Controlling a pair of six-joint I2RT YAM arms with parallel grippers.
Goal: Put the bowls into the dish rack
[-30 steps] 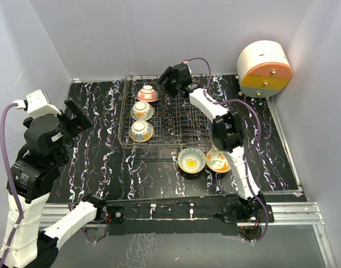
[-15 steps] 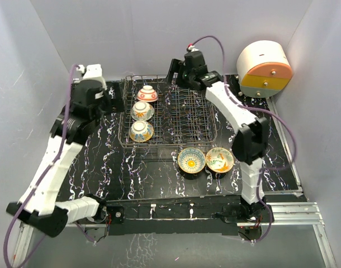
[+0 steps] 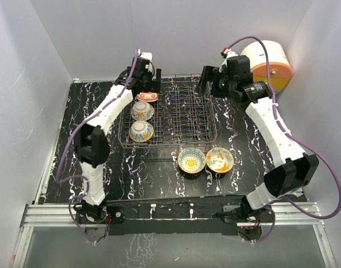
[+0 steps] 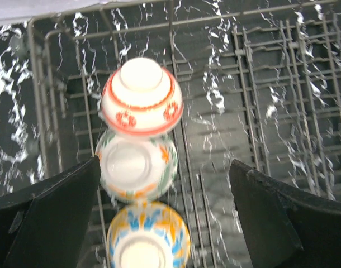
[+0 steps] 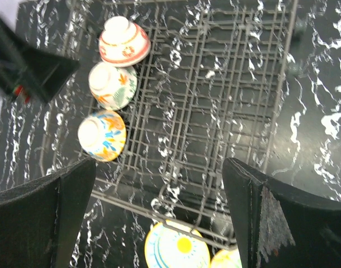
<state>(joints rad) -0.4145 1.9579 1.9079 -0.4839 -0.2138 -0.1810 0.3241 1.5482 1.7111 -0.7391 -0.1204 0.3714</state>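
Observation:
Three bowls stand upside down in a column along the left side of the dish rack (image 3: 187, 111): a red one (image 3: 146, 96), an orange-green one (image 3: 142, 110) and a blue-orange one (image 3: 141, 130). Two more lie face up on the table in front of the rack, one blue-yellow (image 3: 191, 160) and one cream-green (image 3: 219, 159). My left gripper (image 3: 143, 85) hovers open above the rack's back left, over the red bowl (image 4: 141, 96) and the orange-green bowl (image 4: 136, 167). Open and empty, my right gripper (image 3: 207, 85) hangs above the rack's back right (image 5: 215, 100).
A round white, orange and yellow drawer unit (image 3: 264, 68) sits at the back right corner. Grey walls close in the black marbled table (image 3: 92, 167) on three sides. The rack's right columns (image 4: 260, 111) hold only upright tines.
The left arm swung from the far left over to the rack's back left. The right gripper rose, drew away to the right from the rack's back, and its jaws opened wider.

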